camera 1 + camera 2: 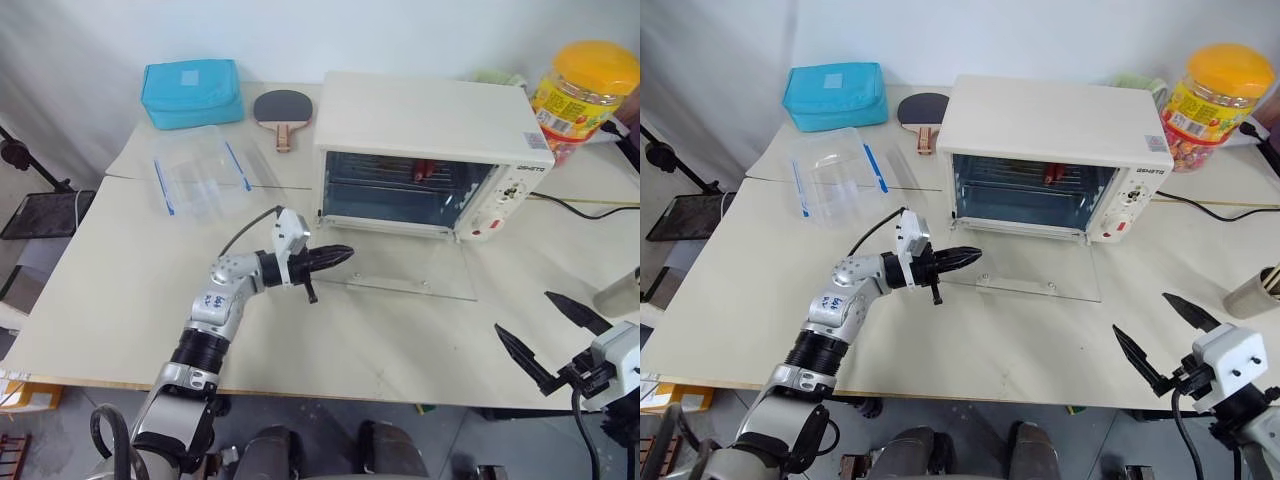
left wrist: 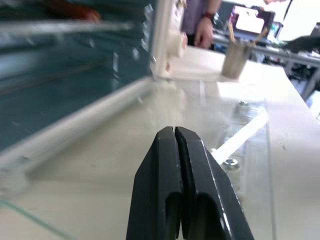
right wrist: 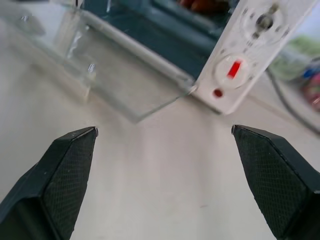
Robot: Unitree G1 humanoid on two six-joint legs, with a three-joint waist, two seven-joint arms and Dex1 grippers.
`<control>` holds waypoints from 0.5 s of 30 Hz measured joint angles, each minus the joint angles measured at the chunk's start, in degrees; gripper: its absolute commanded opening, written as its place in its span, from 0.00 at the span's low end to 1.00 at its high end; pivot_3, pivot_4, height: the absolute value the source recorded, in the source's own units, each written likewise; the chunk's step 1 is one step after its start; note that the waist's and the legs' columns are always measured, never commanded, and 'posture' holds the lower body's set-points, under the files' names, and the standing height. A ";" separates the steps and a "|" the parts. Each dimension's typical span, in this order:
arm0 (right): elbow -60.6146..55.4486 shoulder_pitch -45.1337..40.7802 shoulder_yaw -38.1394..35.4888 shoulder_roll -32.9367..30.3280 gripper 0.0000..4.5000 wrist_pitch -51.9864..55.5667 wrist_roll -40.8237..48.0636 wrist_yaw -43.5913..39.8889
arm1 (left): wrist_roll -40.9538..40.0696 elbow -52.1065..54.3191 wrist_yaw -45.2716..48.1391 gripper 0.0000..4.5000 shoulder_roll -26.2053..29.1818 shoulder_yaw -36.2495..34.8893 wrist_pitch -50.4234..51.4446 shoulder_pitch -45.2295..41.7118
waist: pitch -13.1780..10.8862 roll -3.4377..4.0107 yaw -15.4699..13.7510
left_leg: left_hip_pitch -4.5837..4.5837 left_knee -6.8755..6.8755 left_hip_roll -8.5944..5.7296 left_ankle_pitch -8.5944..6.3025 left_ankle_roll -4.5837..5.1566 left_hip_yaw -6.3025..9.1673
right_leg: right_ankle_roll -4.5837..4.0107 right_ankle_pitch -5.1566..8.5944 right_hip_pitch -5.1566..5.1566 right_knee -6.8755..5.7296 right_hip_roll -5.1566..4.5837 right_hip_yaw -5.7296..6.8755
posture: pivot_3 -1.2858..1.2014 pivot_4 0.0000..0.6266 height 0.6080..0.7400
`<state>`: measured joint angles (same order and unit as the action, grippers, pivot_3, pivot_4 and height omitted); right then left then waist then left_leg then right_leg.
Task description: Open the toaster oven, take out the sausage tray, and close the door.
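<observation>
The cream-white toaster oven [image 1: 430, 120] stands at the back of the table with its glass door [image 1: 410, 268] swung down flat onto the tabletop. Inside, on an upper rack, two red sausages [image 1: 423, 170] show; the sausage tray under them is hard to make out. My left gripper [image 1: 340, 256] is shut and empty. It points level toward the door's left edge, just above the glass [image 2: 240, 115]. My right gripper [image 1: 522, 312] hangs open and empty near the table's front right edge, facing the oven's knob panel [image 3: 240, 65] from a distance.
A clear plastic container with blue clips [image 1: 200, 175] lies left of the oven. A blue pouch [image 1: 192, 92] and a paddle [image 1: 283, 110] sit behind it. A yellow-lidded jar [image 1: 585, 90], a black cable [image 1: 590, 205] and a cup [image 1: 620, 290] are at the right. A person's hand [image 2: 202, 32] shows beyond the table.
</observation>
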<state>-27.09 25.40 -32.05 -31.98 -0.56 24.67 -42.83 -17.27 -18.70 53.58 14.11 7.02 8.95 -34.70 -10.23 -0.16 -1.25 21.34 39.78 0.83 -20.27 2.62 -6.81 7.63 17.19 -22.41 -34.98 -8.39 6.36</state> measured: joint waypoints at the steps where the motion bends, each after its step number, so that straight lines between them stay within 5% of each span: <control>1: -0.04 -2.30 0.25 -1.41 1.00 1.22 -0.02 0.54 | 0.51 0.39 -0.07 0.01 0.25 0.28 -0.22 0.94 | 0.00 0.00 0.17 | -0.02 0.00 0.00 0.00 0.00 -0.01 | 0.00 0.00 0.00 -0.02 -0.01 -0.02 | 0.52 0.24 1.00; 5: -1.49 -10.19 2.49 -5.83 1.00 6.61 -0.09 3.13 | 0.83 2.44 -0.66 0.01 0.10 0.78 -0.15 4.26 | 0.00 0.00 0.08 | -0.02 0.01 0.05 0.00 0.00 0.02 | -0.04 0.02 -0.02 -0.05 -0.04 -0.02 | 0.52 0.24 1.00; 9: -1.36 -23.73 16.03 -6.72 1.00 10.98 -6.57 6.31 | 0.69 8.45 -2.74 0.01 2.06 -0.62 1.14 8.18 | 0.01 0.02 0.18 | 0.00 0.05 0.03 0.00 0.00 0.01 | -0.05 0.02 -0.05 -0.09 -0.08 -0.02 | 0.52 0.24 1.00; 15: 4.62 -39.80 30.84 -0.61 1.00 13.19 -15.68 10.42 | -3.71 18.76 -5.87 0.31 3.80 -6.51 5.29 14.03 | 0.01 0.01 0.23 | 0.12 0.09 0.04 0.00 0.00 0.14 | -0.05 0.02 -0.07 -0.09 -0.09 0.13 | 0.52 0.24 1.00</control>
<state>-22.47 -14.41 -1.21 -32.59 12.63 8.99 -32.41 -20.98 0.07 47.70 17.91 0.51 14.25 -20.66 -10.23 -0.15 -1.02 21.46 39.87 0.87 -20.27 2.61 -6.67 7.59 17.22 -22.48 -35.07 -8.48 6.50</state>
